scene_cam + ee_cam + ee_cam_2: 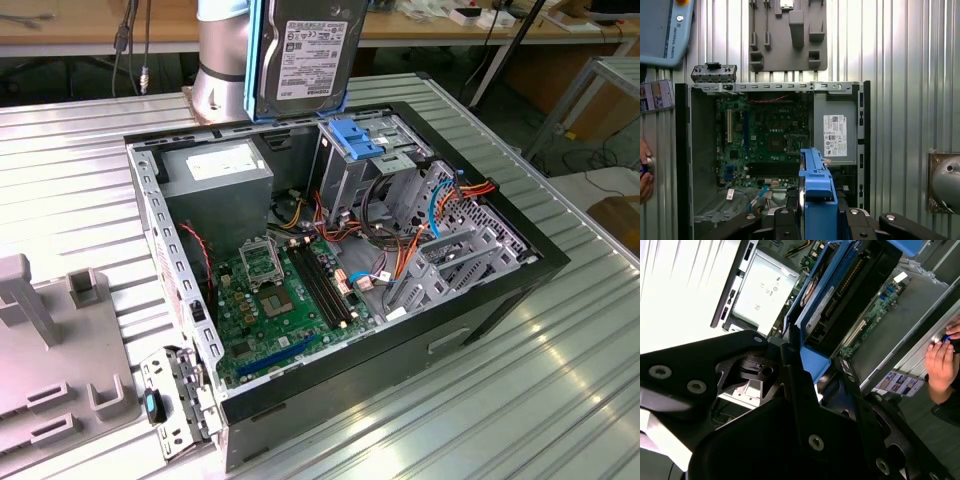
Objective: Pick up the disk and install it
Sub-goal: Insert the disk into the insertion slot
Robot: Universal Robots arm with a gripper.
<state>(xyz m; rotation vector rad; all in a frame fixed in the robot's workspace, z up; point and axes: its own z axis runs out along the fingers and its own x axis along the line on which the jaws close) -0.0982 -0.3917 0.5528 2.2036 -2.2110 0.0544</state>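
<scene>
On a ribbed metal table (560, 390) lay an open computer case (400, 370), its side off. The exterior view showed its insides at a slant: a green motherboard (270, 300) on the floor, a grey power supply (215, 165) in the far corner toward the exterior view's left, and a drive cage (345, 180) next to that, topped by a blue latch (352, 135). Behind the case rose the arm (225, 60). A grey moulded tray (50, 370) sat on the table well to the exterior view's left of the case.

Above the cage and clear of the latch hung the disk (310, 55), upright, with its white label toward the camera and a light-blue rail down its edges. The exterior view gave that label face; the wrist views gave the grip. In both wrist views the gripper (817, 220) had its black jaws closed onto the blue rail from either side, carrying the disk edge-on over the open case. The first wrist view looked straight down past the rail onto the motherboard and power supply, and also took in a teach pendant (665, 30) on the table. The second wrist view showed the disk's dark side and connector edge close up. Both wrist views caught a person's hand (940, 360) just outside the case wall.
</scene>
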